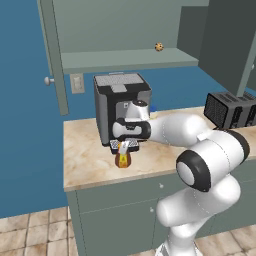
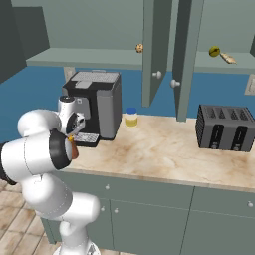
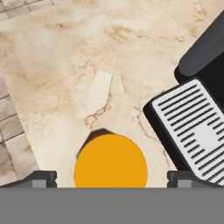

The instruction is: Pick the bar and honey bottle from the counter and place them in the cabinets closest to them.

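The honey bottle (image 1: 122, 159) stands upright on the tabletop (image 1: 90, 160), its long axis vertical and its yellow cap (image 3: 110, 161) turned straight up toward the hand camera; it sits just in front of the coffee machine (image 1: 116, 106) and close beside that machine's slotted drip tray (image 3: 194, 133); the tabletop's front edge lies near the bottle on the robot's side, with floor tiles (image 3: 13, 135) beyond the edge in the hand view, while bare marble spreads out to the bottle's left as far as the tabletop's end; the coffee machine closes off the room behind it; the claw (image 1: 123, 146) hangs directly over the bottle, its two fingertips (image 3: 41, 178) spread wide to either side of the cap and clear of it, holding nothing; whether the tips reach down alongside the bottle's body I cannot tell; above, the cabinets (image 1: 55, 55) stand with doors open, and a small round ball (image 1: 159, 47) rests on the inner shelf (image 1: 125, 59); farther along the tabletop a pale container with a blue top (image 2: 131, 117) stands beside the coffee machine, and a dark toaster (image 2: 226, 128) sits well apart toward the right.
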